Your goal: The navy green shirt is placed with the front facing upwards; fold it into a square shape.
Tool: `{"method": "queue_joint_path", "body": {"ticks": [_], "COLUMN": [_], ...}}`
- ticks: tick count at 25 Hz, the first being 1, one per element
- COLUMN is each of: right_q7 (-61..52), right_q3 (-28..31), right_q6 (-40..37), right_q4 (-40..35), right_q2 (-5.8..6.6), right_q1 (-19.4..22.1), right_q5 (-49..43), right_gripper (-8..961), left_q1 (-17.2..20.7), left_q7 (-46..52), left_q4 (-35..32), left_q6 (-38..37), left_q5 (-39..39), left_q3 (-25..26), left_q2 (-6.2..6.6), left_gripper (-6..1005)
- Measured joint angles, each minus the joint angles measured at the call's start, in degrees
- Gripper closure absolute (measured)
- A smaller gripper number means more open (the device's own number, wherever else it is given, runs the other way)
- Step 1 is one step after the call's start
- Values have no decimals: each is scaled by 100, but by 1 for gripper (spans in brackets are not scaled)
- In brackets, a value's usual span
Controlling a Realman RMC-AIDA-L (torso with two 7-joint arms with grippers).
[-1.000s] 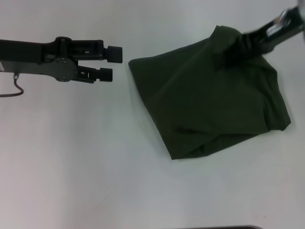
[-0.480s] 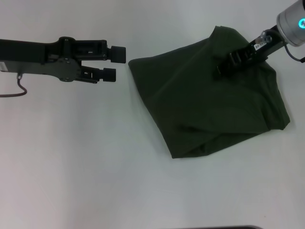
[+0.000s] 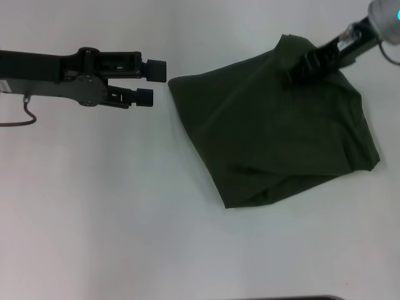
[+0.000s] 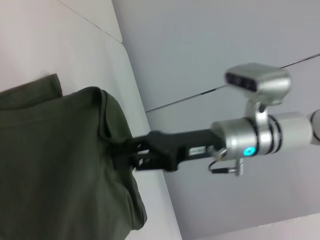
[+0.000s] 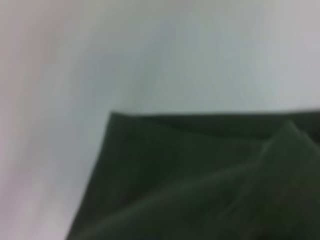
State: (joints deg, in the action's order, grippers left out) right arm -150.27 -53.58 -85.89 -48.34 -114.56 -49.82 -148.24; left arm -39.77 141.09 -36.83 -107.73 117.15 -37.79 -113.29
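Observation:
The navy green shirt lies folded into a rough, crumpled bundle right of the table's middle, plain green side up. My left gripper hovers open just left of the shirt's left corner, nothing between its fingers. My right gripper reaches in from the far right and sits at the shirt's far upper edge. The left wrist view shows that right gripper against the raised edge of the shirt. The right wrist view shows only folded layers of the shirt on the white table.
The white table stretches bare to the left and front of the shirt. A thin cable hangs under the left arm at the left edge. A grey wall stands behind the table.
My right gripper lowered a little and shifted slightly, staying at the shirt's far upper edge. The left gripper edged slightly right. The shirt's outline stays the same.

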Motion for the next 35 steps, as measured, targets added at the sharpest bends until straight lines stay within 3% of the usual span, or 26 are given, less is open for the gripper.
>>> {"method": "queue_joint_path", "body": {"ticks": [13, 35], "right_q7": [20, -311], "right_q3": [-29, 25], "right_q6": [259, 880], "right_q4": [313, -286], "right_q2": [-36, 33], "right_q1": [-28, 77], "right_q5": [-184, -785], "right_gripper": [541, 540], "left_q1": [41, 17], "left_q7": [7, 50], "left_q4": [0, 17], "left_q6": [-51, -38], "left_q5": [-57, -61], "left_q3": [19, 18], "left_q2": [19, -9], "left_gripper": [54, 55]}}
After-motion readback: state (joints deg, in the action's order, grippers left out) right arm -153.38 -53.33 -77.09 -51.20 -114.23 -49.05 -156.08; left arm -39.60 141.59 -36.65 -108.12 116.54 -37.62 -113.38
